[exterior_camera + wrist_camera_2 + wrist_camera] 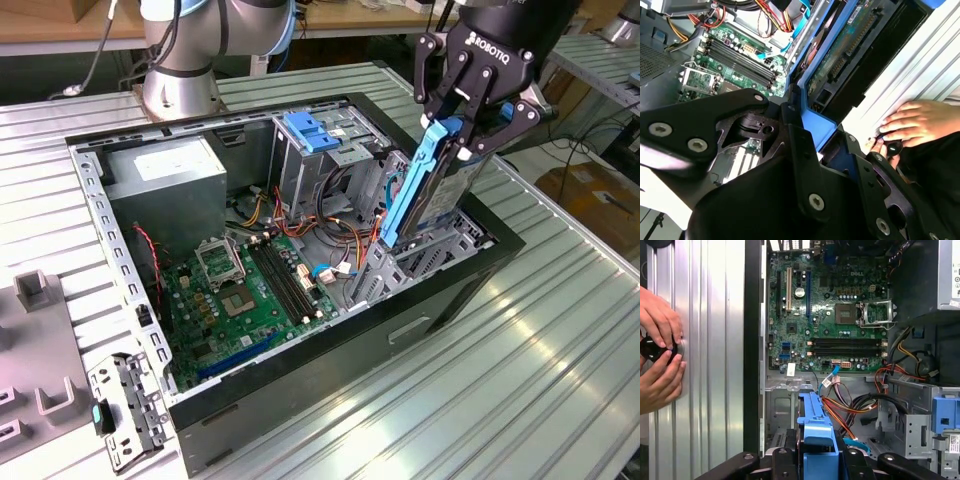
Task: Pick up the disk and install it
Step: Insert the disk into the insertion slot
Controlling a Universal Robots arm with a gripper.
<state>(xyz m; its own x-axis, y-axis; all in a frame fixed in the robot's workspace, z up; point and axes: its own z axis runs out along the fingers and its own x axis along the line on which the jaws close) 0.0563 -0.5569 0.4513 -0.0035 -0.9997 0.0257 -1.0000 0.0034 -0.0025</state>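
Observation:
The disk (447,195), a silver drive in a bright blue carrier rail, hangs tilted on edge over the drive bay (415,262) at the exterior view's right end of the open computer case (300,370). Its lower end dips into the bay. My gripper (468,132) is shut on the disk's upper end, with black fingers (492,88) on either side. In the second wrist view the blue carrier (816,126) sits between my fingers, and the green board of the disk (839,56) points down toward the case. The first wrist view shows the carrier (815,432) above the bay.
A green motherboard (250,290) lies on the case floor among loose cables (345,235). A grey power supply (165,172) sits at the back, and a drive cage with a blue latch (315,132) stands beside the bay. A person's hands (660,357) rest on the ribbed table (560,340) by the case.

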